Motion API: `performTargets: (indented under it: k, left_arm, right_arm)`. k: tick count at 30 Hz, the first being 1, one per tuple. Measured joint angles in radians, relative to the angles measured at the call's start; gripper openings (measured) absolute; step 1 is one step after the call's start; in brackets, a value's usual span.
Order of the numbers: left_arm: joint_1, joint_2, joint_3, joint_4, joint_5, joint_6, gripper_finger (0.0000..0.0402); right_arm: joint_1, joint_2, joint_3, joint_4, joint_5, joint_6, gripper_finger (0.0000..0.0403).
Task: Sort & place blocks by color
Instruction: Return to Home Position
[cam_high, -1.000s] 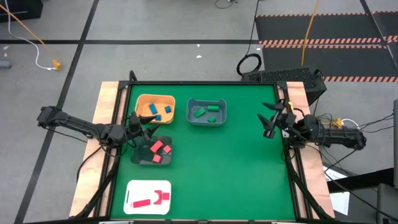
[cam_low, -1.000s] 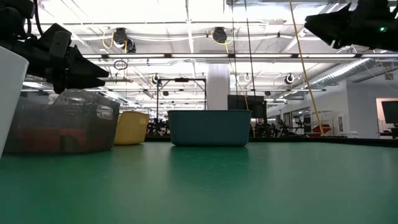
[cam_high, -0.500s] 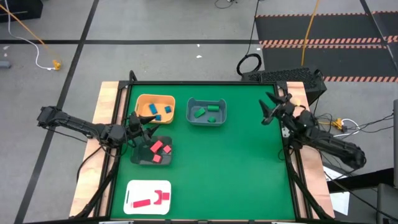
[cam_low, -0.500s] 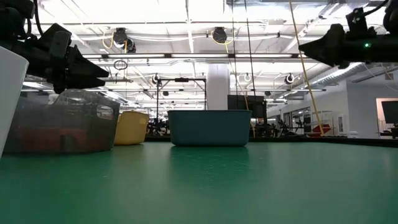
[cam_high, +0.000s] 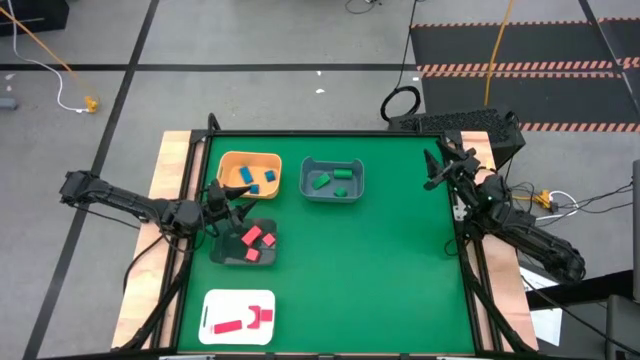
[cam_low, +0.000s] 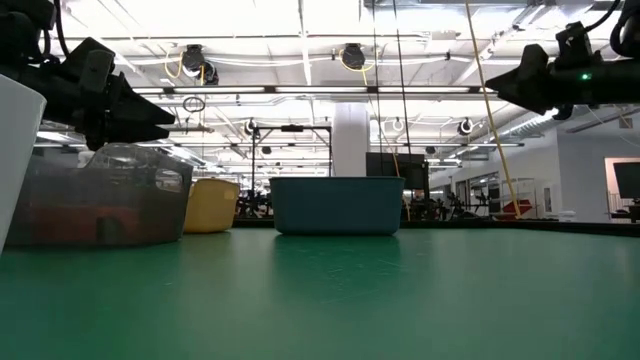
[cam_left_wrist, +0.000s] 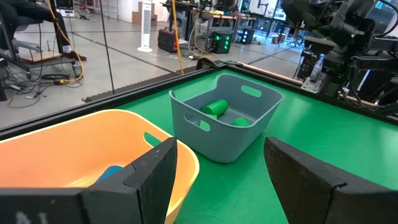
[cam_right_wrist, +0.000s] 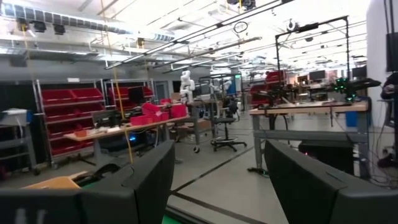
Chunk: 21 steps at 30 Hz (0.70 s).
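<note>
Light: bright and even over the table (cam_high: 390, 260), from ceiling strips (cam_low: 300, 90) I see above it.
Shadows: faint, soft, hugging the grey bin (cam_left_wrist: 249, 134) on the table.
Glare: the ceiling (cam_low: 150, 20) above the table washes white in my low view.

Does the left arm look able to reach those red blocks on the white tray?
Probably yes. The left arm's fingers hang open by the dark bin, and the red blocks lie uncovered on the white tray beyond it, with the bin between.
</note>
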<state>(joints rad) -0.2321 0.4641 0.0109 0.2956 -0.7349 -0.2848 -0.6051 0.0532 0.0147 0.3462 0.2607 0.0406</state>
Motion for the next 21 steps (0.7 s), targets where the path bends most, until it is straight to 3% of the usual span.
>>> performTargets:
  k: [21]
  left_arm:
    - [0.000,0.000,0.000,0.000,0.000,0.000,0.0241]
  right_arm:
    - [-0.004,0.000,0.000,0.000,0.077,0.000,0.0242]
